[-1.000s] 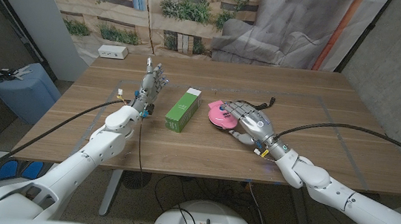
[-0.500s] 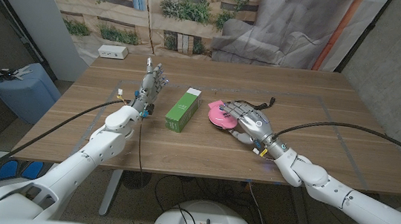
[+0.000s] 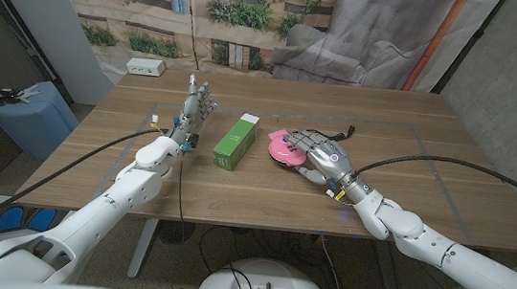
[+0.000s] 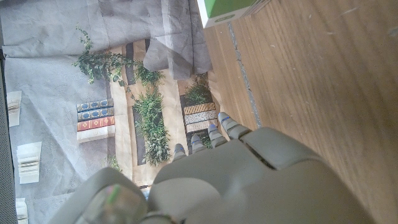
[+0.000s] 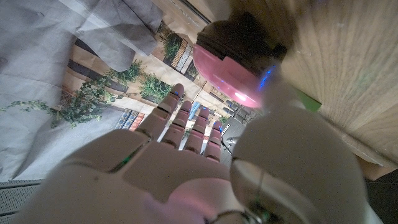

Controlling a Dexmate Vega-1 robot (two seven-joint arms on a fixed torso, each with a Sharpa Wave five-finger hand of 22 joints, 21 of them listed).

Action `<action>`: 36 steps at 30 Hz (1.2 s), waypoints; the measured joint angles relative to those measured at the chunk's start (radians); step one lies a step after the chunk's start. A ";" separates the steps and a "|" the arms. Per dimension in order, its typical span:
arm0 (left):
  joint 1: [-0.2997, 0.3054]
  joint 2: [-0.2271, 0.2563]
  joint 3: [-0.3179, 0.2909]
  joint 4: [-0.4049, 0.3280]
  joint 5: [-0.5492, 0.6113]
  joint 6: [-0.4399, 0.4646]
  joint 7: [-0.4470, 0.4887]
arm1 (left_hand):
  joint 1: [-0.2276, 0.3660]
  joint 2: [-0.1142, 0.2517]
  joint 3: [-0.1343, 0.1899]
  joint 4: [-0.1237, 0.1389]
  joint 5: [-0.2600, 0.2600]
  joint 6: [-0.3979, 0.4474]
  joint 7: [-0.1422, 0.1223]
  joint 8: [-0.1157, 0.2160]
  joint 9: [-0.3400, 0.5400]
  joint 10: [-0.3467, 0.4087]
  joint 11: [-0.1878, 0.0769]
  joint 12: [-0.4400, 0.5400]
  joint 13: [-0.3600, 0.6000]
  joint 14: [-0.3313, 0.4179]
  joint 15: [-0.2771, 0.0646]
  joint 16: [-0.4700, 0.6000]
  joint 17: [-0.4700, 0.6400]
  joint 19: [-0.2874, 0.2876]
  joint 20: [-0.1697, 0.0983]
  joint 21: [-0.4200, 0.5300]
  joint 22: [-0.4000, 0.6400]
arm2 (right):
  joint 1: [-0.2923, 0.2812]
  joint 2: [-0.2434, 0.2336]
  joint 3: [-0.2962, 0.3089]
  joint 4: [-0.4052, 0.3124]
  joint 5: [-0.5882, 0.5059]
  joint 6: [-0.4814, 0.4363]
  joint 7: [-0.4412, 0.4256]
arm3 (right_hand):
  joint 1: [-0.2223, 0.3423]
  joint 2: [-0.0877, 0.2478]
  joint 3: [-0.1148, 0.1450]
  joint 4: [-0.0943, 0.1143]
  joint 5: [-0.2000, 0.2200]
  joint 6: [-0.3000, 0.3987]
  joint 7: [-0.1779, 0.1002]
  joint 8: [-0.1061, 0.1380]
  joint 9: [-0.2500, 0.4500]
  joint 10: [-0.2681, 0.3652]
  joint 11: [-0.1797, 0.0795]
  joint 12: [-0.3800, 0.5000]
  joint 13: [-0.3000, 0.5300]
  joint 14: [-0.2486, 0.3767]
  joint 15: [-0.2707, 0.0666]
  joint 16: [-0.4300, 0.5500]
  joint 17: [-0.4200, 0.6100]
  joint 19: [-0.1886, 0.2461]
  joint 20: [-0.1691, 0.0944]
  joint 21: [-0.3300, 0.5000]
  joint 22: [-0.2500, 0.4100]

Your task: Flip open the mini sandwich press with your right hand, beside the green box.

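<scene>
The press (image 3: pixel 286 148), round, pink and shut, lies on the desk (image 3: pixel 429 172) just right of the green box (image 3: pixel 236 140). Right hand (image 3: pixel 323 157) rests on it, fingers (image 5: pixel 169 112) spread. Left hand (image 3: pixel 195 109) is held level, pointing forward, fingers apart.

Box (image 3: pixel 237 140) sits mid-table (image 3: pixel 447 184), our landmark. Just right of it lies the sandwich press (image 3: pixel 286 147), right hand (image 3: pixel 323 157) on the press's far-from-box side. Left of the box is the left hand (image 3: pixel 194 112), apart from it. Far behind-left, a power strip (image 3: pixel 145 67) near the table's back edge.
</scene>
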 measured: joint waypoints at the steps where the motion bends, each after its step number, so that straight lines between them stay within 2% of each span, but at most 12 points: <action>1: 0.000 0.000 0.000 0.000 0.000 0.000 0.000 | 0.000 0.000 0.000 0.000 0.000 0.000 0.000 0.000 0.000 0.000 0.000 0.000 0.000 0.000 0.000 0.000 0.000 0.000 0.000 0.000 0.000 | 0.000 -0.001 0.001 -0.002 0.002 0.001 0.000 | 0.000 0.000 0.000 0.000 0.000 0.000 0.000 0.000 0.000 0.000 0.000 0.000 0.000 0.002 -0.002 0.000 0.000 0.000 0.000 0.000 0.000; 17: 0.000 0.000 0.000 0.000 0.000 0.000 0.000 | 0.000 0.000 0.000 0.000 0.000 0.000 0.000 0.000 0.000 0.000 0.000 0.000 0.000 0.000 0.000 0.000 0.000 0.000 0.000 0.000 0.000 | -0.018 -0.014 0.024 -0.039 0.020 0.006 0.006 | -0.005 0.005 -0.007 0.007 0.000 0.011 0.000 0.000 0.000 0.005 0.005 0.000 0.000 0.003 -0.003 0.003 0.000 0.000 0.000 0.000 0.000; 22: 0.000 0.000 0.000 0.000 0.000 0.000 0.000 | 0.000 0.000 0.000 0.000 0.000 0.000 0.000 0.000 0.000 0.000 0.000 0.000 0.000 0.000 0.000 0.000 0.000 0.000 0.000 0.000 0.000 | -0.027 -0.020 0.037 -0.056 0.028 0.010 0.012 | -0.012 0.012 -0.012 0.012 0.000 0.036 -0.011 0.004 0.000 0.020 0.005 0.000 0.000 0.007 0.001 0.003 0.000 0.000 0.000 0.000 0.000; 31: 0.000 0.000 0.000 -0.001 0.000 0.000 0.000 | 0.000 0.000 0.000 0.000 0.000 0.000 0.000 0.000 0.000 0.000 0.000 0.000 0.000 0.000 0.000 0.000 0.000 0.000 0.000 0.000 0.000 | -0.038 -0.020 0.061 -0.078 0.047 0.022 0.016 | -0.024 0.023 -0.020 0.014 0.000 0.059 -0.013 0.004 0.000 0.032 0.004 0.000 0.000 0.019 -0.001 0.008 0.005 0.017 -0.002 0.000 0.000; 34: 0.000 0.000 0.000 -0.001 0.000 0.000 0.001 | 0.000 0.000 0.000 0.000 0.000 0.000 0.000 0.000 0.000 0.000 0.000 0.000 0.000 0.000 0.000 0.000 0.000 0.000 0.000 0.000 0.000 | -0.040 -0.017 0.066 -0.080 0.054 0.025 0.016 | -0.033 0.014 -0.021 0.015 0.000 0.059 -0.013 0.004 0.000 0.037 -0.002 0.000 0.000 0.021 0.001 0.008 0.005 0.021 0.000 0.000 0.000; 36: 0.000 0.000 0.000 -0.001 0.000 0.000 0.001 | 0.000 0.000 0.000 0.000 0.000 0.000 0.000 0.000 0.000 0.000 0.000 0.000 0.000 0.000 0.000 0.000 0.000 0.000 0.000 0.000 0.000 | -0.042 -0.014 0.070 -0.081 0.058 0.026 0.015 | -0.038 0.019 -0.022 0.016 0.000 0.059 -0.013 0.004 0.000 0.042 0.003 0.000 0.000 0.022 0.003 0.008 0.005 0.021 0.000 0.000 0.000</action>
